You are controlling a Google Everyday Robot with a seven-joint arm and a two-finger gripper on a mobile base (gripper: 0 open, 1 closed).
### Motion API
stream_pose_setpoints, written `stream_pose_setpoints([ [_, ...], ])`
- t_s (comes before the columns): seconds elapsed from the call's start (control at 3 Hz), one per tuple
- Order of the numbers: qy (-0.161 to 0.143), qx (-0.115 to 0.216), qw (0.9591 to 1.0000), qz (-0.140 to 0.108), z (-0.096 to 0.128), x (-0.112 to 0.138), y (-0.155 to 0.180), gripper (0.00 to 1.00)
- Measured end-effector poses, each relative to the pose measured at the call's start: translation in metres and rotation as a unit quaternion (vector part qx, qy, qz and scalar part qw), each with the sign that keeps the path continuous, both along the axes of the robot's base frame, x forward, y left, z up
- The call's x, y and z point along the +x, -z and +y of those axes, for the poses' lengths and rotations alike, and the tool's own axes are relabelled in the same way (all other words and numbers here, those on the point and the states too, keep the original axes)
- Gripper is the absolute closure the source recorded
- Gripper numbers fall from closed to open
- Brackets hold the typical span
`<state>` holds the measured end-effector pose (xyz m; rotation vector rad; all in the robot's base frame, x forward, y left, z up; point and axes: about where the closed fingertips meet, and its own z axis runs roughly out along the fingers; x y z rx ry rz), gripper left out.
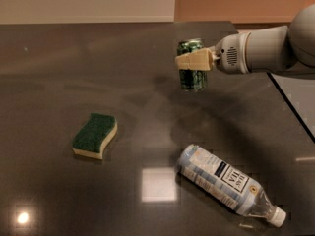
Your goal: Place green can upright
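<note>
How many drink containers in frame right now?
2. The green can is held upright in the gripper, jaws closed on it, right of centre toward the table far edge. The clear bottle lies on its side, front right. Nothing looks hidden.

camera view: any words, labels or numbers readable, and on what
Bottle: label lettering, white on black, too blurred to read.
Can, clamped in the gripper right of centre at the top: no readable text.
Sponge: none.

Arm (261, 50) extends from the right — gripper (190, 61) level, fingers (196, 60) clamping the green can (192, 80).
</note>
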<state>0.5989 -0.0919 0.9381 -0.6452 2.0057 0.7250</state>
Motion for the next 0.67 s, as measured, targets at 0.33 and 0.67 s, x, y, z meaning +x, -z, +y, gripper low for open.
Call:
stream_pose_setpoints([
  [0.33, -0.023, -0.027, 0.9973, -0.064, 0.007, -0.007, 0.008, 1.00],
  [0.67, -0.032, -0.042, 0.9918, -0.117, 0.012, -0.008, 0.019, 1.00],
])
